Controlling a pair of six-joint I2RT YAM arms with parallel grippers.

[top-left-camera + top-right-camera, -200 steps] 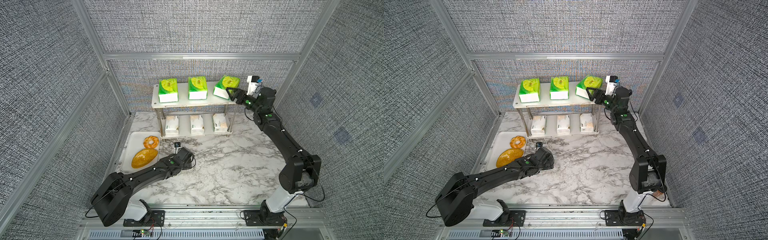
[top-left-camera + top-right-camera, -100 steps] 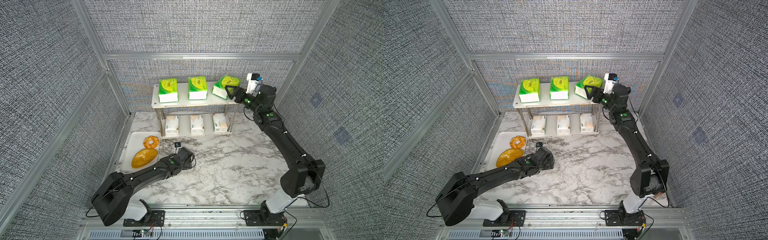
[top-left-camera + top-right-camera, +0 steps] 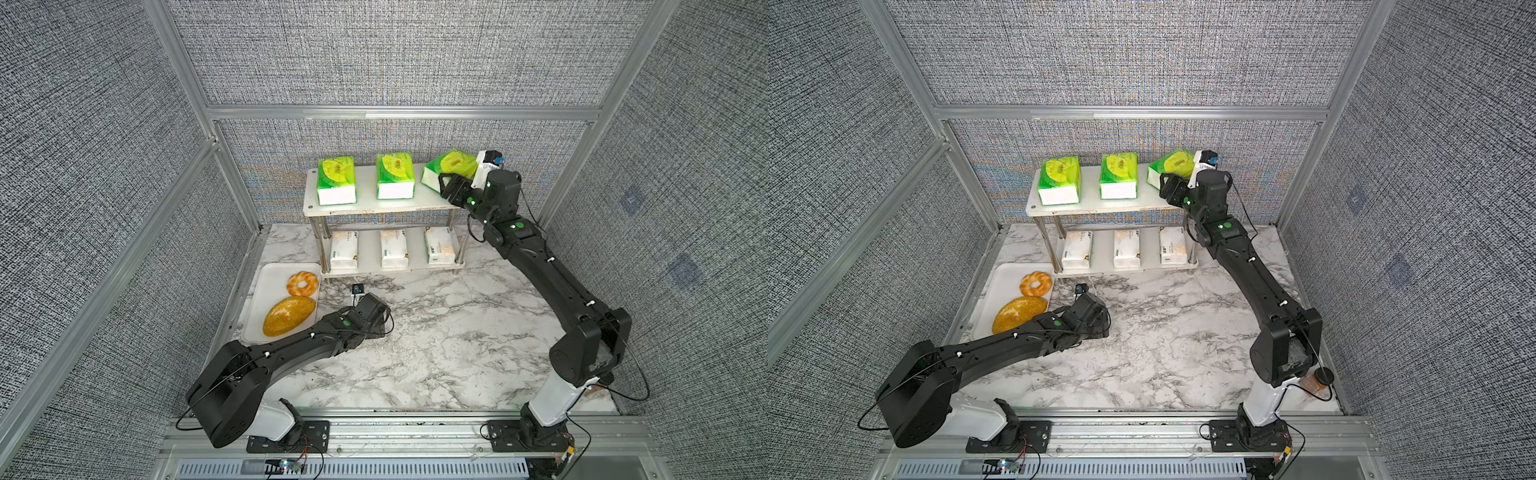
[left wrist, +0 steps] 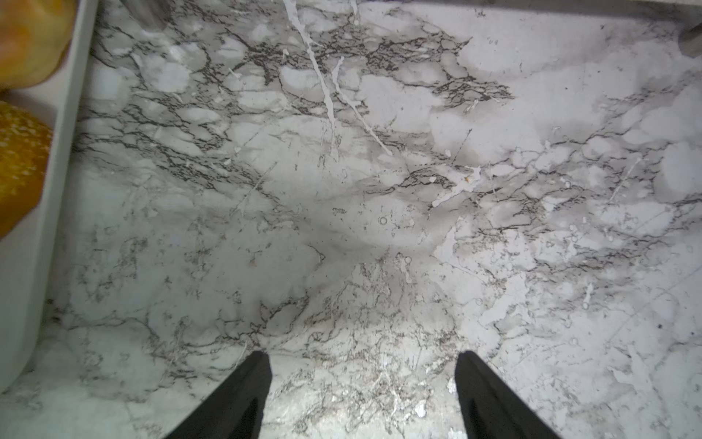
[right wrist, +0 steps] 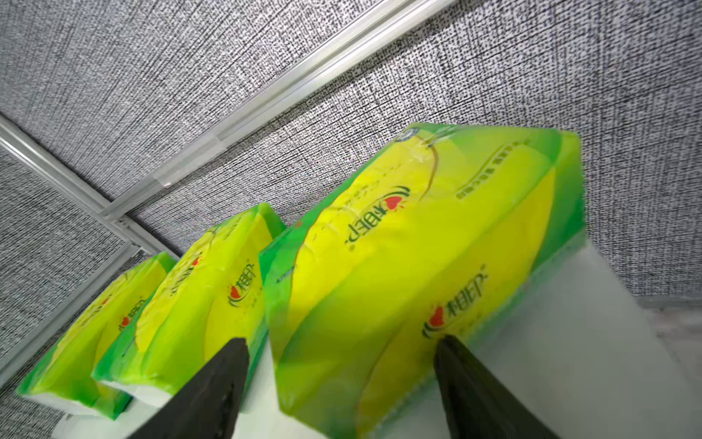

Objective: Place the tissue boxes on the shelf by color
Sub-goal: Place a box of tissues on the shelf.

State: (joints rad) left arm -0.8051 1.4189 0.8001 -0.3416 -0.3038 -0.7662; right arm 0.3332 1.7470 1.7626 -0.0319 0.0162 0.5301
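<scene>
Advancing and narrowing, right tool [image 3: 444, 185] is straddling, jaws apart, the skewed green pack's [image 3: 451, 166] near end at shelf's [image 3: 368, 204] right edge.

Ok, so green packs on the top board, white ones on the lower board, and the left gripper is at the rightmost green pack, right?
Not quite: it is the right gripper at the rightmost green pack, as both top views show. The left gripper hangs over the marble table. The rest holds.

Three green tissue boxes [image 3: 395, 174] sit atop the shelf [image 3: 365, 205], three white tissue boxes [image 3: 394, 248] on its lower board; the right gripper [image 3: 444, 186] is at the skewed green one.
</scene>
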